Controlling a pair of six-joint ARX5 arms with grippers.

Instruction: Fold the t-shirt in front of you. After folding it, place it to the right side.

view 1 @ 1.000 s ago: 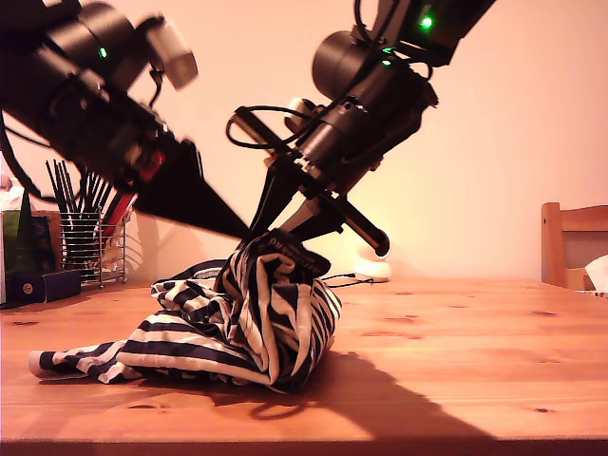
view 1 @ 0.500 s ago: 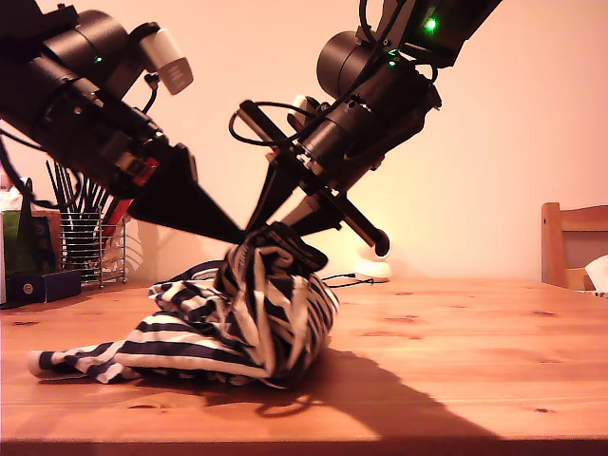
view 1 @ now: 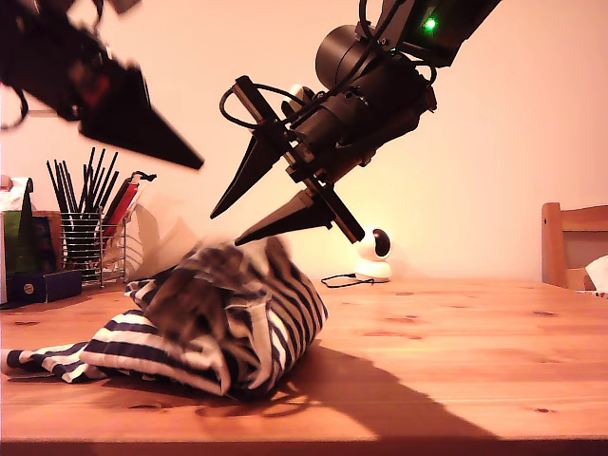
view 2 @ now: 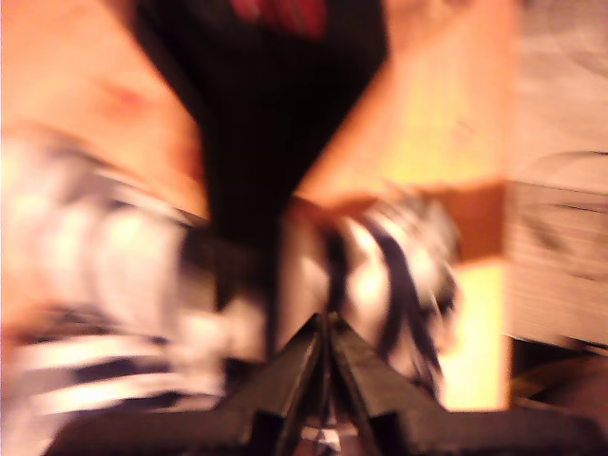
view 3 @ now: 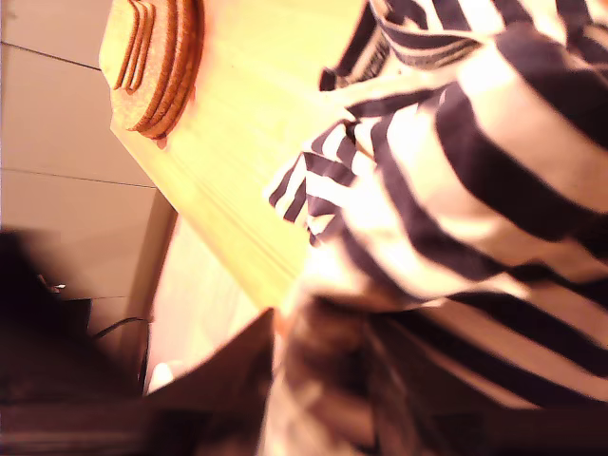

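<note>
**limp striped heap on the bench, both hands hard to read**

the t-shirt (view 1: 228, 323) lies in a crumpled mound on the near part of the bench (view 1: 456, 361), toward the exterior view's left, with a flat tail of cloth trailing to that view's left edge. i judge it light, soft and floppy. it will sag from any single pinch and slide easily on the smooth wood, so i would take it by two spread points on a hem or the shoulders, not by the bunched top. i cannot find a hem, sleeve or neckband in this heap, and its top is smeared.

just above the mound, one hand (view 1: 226, 226) hangs with its jaws apart and nothing between them. higher, at the exterior view's left, another hand (view 1: 180, 157) is a blurred dark wedge.

i cannot match either to my wrist views. my first hand (view 2: 323, 323) shows tips that look drawn together, but blur stops me calling it. my second hand is lost in dark blur below close stripes, with a stack of coasters (view 3: 157, 57) beyond.

far back stand a wire rack (view 1: 85, 237) and a chair (view 1: 570, 242), cut off at the right edge.
</note>
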